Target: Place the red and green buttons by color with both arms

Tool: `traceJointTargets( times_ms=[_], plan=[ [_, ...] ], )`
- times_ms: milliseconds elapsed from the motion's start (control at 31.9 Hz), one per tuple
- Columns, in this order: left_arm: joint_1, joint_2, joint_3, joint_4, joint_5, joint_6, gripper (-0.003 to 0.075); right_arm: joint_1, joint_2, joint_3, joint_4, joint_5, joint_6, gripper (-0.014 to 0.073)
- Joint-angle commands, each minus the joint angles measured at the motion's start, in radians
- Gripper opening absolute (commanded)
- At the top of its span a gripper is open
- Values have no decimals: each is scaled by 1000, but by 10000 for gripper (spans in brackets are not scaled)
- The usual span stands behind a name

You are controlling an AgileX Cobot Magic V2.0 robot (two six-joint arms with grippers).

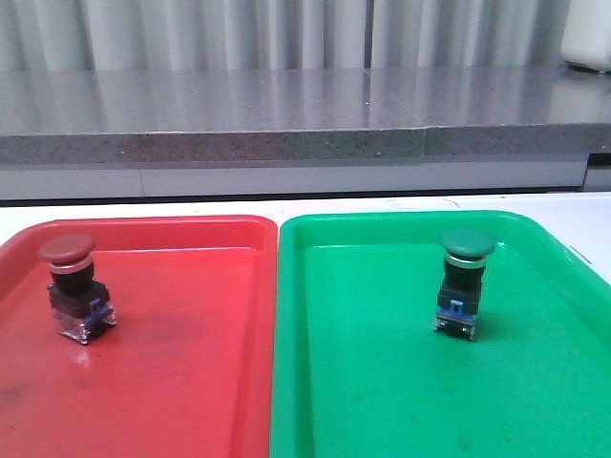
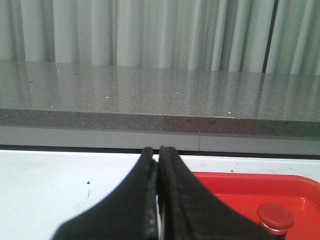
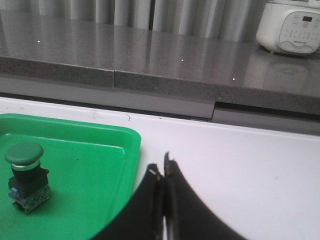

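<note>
Sorting: looks finished, 2 of 2 placed
Red button [image 1: 74,284]: upright in red tray [image 1: 191,382]
Green button [image 1: 463,279]: upright in green tray [image 1: 382,401]
Left gripper [image 2: 158,200]: jaws closed, empty
Right gripper [image 3: 162,210]: jaws closed, empty
Left to do: nothing apparent

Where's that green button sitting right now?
In the front view the green button stands upright inside the green tray on the right, near its middle from left to right, well apart from the red button in the red tray.
</note>
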Motion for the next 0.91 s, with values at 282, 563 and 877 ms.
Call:
traceJointTargets(
  times_ms=[282, 563, 877],
  plan=[
    [-3, -16, 23, -9, -85, -1, -20, 19, -17, -6, -6, -110, -10, -106],
    [-3, -16, 23, -9, -85, -1, -20, 19, -17, -6, 9, -111, 54, -106],
    [-3, -16, 23, -9, -85, -1, -20, 19, -17, -6, 47, -111, 55, -106]
  ],
)
